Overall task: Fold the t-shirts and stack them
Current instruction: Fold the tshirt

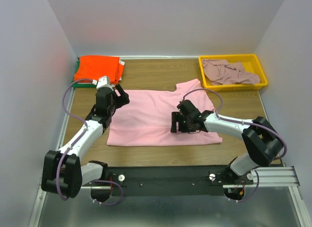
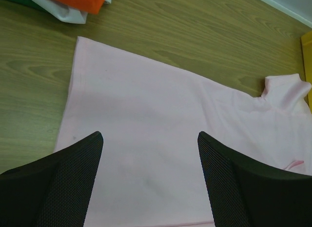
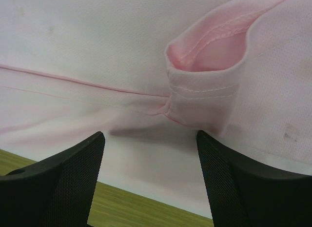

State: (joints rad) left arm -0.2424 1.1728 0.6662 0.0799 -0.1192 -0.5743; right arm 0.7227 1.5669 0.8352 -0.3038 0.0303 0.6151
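Jaws on both arms stand wide open and empty in the top view: the left pair hangs over the far-left corner of the light pink t-shirt [image 1: 161, 117] spread flat on the counter [image 1: 156, 73], the right pair hangs over its right half, and the orange t-shirt [image 1: 97, 68] lies beyond the left jaws while the mauve t-shirt [image 1: 229, 72] sits in the yellow tray [image 1: 235, 86] beyond the right jaws. From the left wrist the pink cloth fills the space below and ahead of the open jaws, its side edge off to their left; from the right wrist a tucked sleeve [image 3: 209, 90] lies just ahead, between the open jaws. For a clean fold, I judge each pair should come down on an edge, pinch all its layers, and lift evenly together.
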